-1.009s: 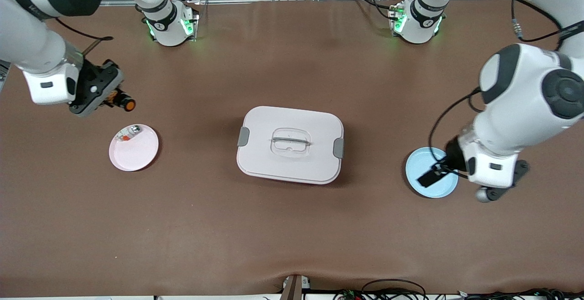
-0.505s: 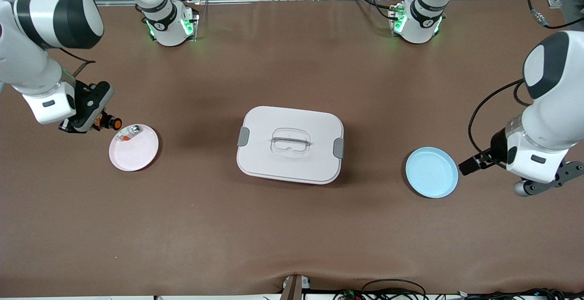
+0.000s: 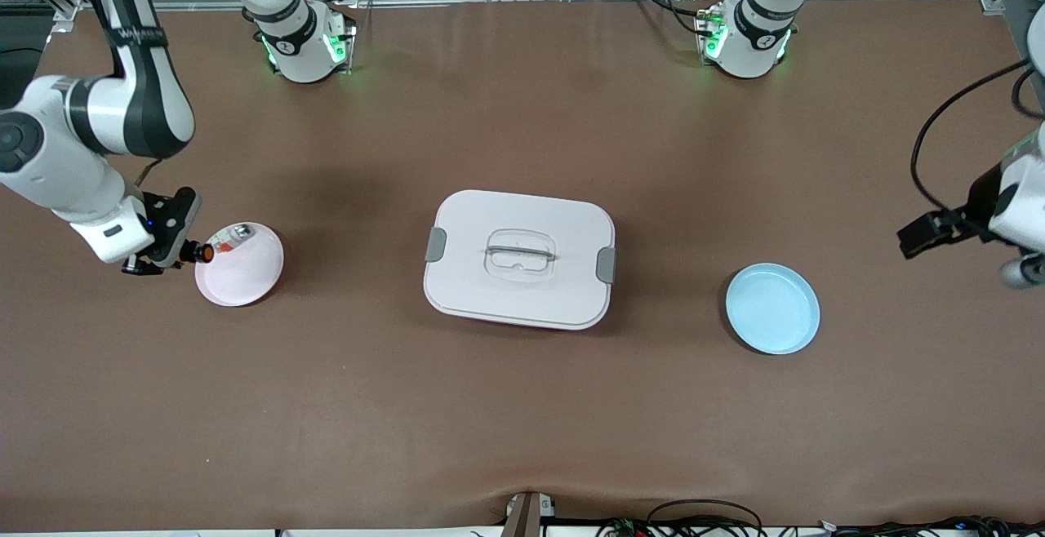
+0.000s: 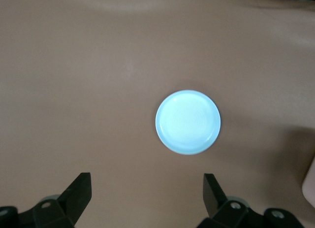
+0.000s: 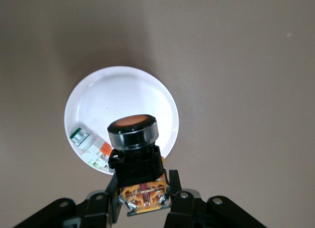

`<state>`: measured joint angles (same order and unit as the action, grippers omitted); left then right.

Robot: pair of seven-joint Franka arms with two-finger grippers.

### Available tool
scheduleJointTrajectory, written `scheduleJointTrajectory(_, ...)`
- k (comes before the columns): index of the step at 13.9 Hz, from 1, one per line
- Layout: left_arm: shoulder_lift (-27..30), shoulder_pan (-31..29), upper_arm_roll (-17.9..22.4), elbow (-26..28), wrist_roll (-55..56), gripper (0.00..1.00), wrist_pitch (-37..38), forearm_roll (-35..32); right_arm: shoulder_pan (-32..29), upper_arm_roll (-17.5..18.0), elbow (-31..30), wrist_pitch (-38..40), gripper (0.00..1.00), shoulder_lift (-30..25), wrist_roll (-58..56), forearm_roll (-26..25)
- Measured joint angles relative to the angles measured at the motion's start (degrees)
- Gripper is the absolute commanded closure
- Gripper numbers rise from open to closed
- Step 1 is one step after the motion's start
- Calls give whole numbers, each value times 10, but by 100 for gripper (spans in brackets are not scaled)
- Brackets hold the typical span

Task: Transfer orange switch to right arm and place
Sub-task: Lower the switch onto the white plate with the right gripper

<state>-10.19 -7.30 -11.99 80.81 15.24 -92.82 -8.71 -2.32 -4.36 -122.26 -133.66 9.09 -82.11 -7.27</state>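
Observation:
My right gripper (image 3: 174, 254) is shut on the orange switch (image 3: 201, 253), a small black block with a round orange button, and holds it well above the rim of the pink plate (image 3: 245, 272). In the right wrist view the switch (image 5: 134, 151) sits between the fingers of the right gripper (image 5: 142, 198), over the plate's (image 5: 125, 92) edge. A small silvery-and-red piece (image 3: 229, 238) lies on that plate. My left gripper (image 3: 1016, 272) is open and empty, raised at the left arm's end of the table; its own view shows it (image 4: 146, 193) with the jaws wide apart.
A white lidded box (image 3: 519, 258) with a handle stands at the table's middle. A light blue plate (image 3: 772, 308) lies toward the left arm's end and also shows in the left wrist view (image 4: 187, 121). It holds nothing.
My right gripper has come down with the switch but is still well above the pink plate's rim. My left arm has drawn back from over the blue plate toward its end of the table.

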Motion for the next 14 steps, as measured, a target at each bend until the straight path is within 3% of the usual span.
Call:
scheduleJointTrajectory(5, 73, 20, 35, 50, -59, 0, 37, 15, -4, 1, -26, -84, 100, 58, -4, 0)
scheduleJointTrajectory(14, 123, 43, 77, 96, -124, 0, 40, 49, -5, 1, -53, -143, 100, 116, -4, 2)
